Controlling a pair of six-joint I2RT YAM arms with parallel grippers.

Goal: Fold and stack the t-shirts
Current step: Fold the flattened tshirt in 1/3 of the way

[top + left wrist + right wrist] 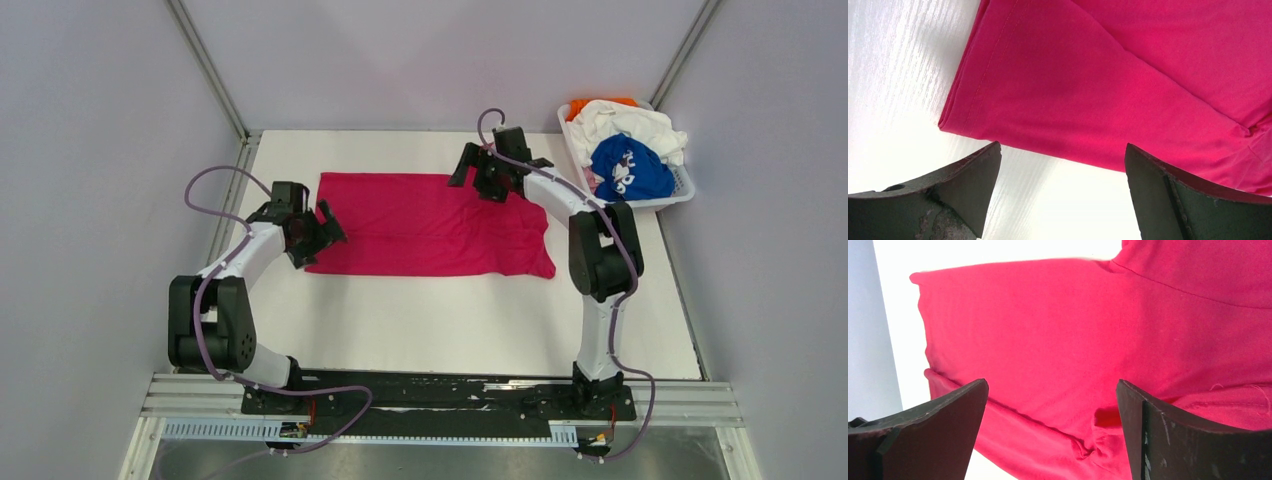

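Left gripper wide, empty, at corner of pink t-shirt on bench | right gripper wide, empty, over it | other t-shirts in basket

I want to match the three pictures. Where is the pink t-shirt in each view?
Top external: the pink t-shirt lies spread flat at the middle of the white table.
Left wrist: it fills the upper right, with one corner at the left.
Right wrist: it fills most of the picture.
Shared landmark: the white table bordering the cloth.
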